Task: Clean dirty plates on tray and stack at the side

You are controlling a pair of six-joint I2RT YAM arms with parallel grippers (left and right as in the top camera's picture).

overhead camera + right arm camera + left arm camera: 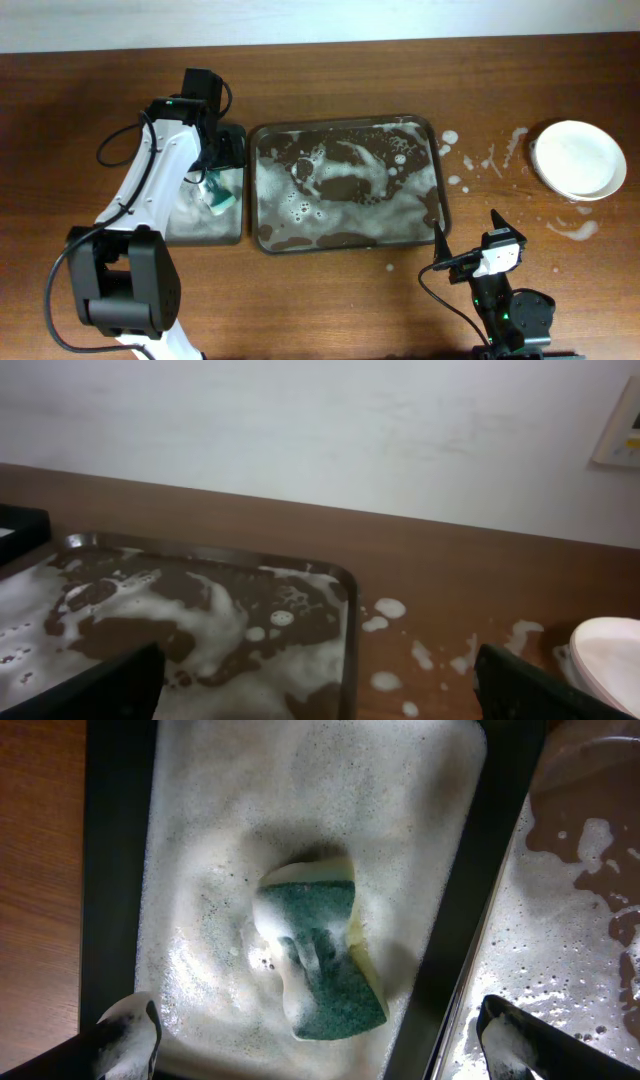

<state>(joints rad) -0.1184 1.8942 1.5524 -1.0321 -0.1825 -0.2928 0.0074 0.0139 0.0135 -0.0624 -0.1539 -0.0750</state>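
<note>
The large dark grey tray (pixel 440 190) lies in the middle of the table, streaked with white foam, and holds no plate. It also shows in the right wrist view (pixel 345 620) and at the right of the left wrist view (pixel 560 930). White plates (pixel 577 158) sit stacked at the far right; their edge shows in the right wrist view (pixel 612 660). My left gripper (pixel 320 1045) is open above the green sponge (pixel 325 960), not touching it. My right gripper (pixel 320 685) is open and empty near the table's front edge, right of the tray.
The sponge (pixel 220 196) lies in a smaller narrow dark tray (pixel 235 140) full of foam, left of the large tray. Foam blobs (pixel 470 165) dot the wood between the large tray and the plates. A pale wall (pixel 320 430) stands behind the table.
</note>
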